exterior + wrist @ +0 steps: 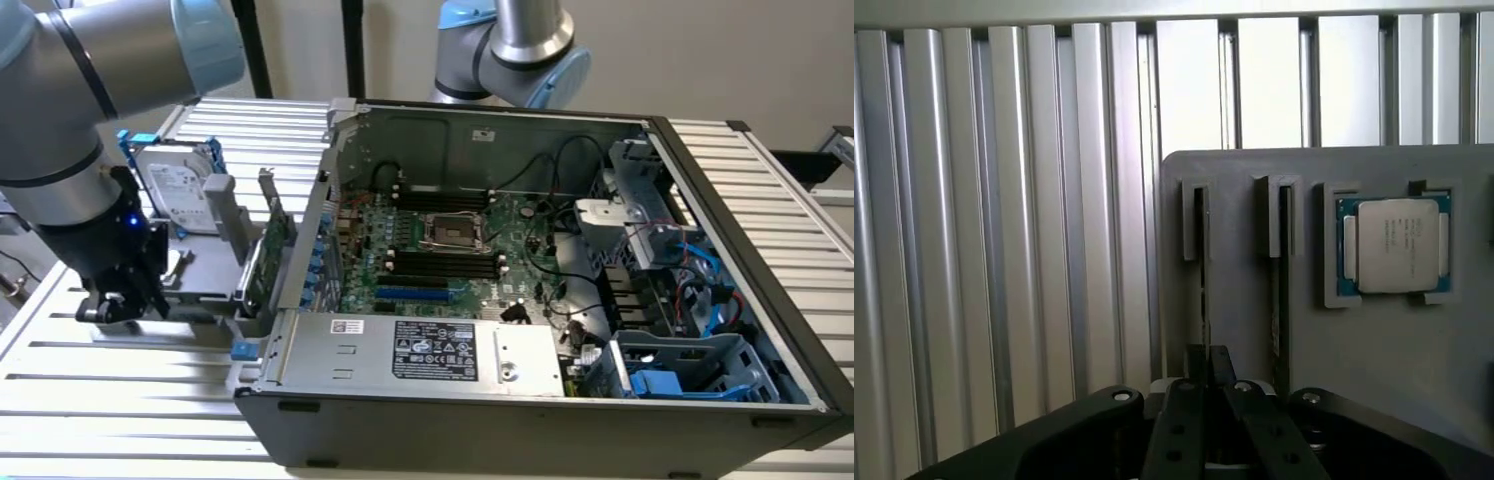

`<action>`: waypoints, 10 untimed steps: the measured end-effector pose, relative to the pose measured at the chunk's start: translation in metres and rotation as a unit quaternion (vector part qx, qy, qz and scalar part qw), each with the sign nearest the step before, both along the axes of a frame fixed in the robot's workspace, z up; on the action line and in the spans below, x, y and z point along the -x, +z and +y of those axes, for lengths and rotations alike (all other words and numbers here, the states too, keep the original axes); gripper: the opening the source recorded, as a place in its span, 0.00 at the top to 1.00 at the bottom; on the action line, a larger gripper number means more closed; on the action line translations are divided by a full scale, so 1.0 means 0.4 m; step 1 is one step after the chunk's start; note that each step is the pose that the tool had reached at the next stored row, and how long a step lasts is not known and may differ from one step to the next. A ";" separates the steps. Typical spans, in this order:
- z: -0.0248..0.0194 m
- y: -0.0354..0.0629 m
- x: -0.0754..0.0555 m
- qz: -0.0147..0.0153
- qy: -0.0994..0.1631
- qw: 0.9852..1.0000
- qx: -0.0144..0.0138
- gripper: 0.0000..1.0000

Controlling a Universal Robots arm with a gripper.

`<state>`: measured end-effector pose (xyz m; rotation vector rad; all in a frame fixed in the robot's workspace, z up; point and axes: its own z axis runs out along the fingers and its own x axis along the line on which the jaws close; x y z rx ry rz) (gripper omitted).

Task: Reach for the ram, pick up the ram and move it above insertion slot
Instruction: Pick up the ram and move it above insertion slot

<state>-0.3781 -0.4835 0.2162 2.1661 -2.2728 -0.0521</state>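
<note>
Two closed jaws in line with ram [1203,280]

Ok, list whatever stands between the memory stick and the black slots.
The case's side wall rises between the grey holder keeping the memory stick and the black slots; a green card stands upright just outside that wall. Nothing visible covers the slots from above.
</note>
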 end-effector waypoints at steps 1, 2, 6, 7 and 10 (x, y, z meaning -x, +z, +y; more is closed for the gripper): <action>0.000 0.006 0.000 0.000 0.000 1.000 0.000 0.87; 0.000 0.013 0.000 0.000 0.000 1.000 0.000 0.87; 0.000 0.047 0.000 0.000 0.002 1.000 0.000 0.87; 0.000 0.057 0.000 0.000 0.002 1.000 0.000 0.87; 0.000 0.091 0.000 0.000 0.006 1.000 0.000 0.87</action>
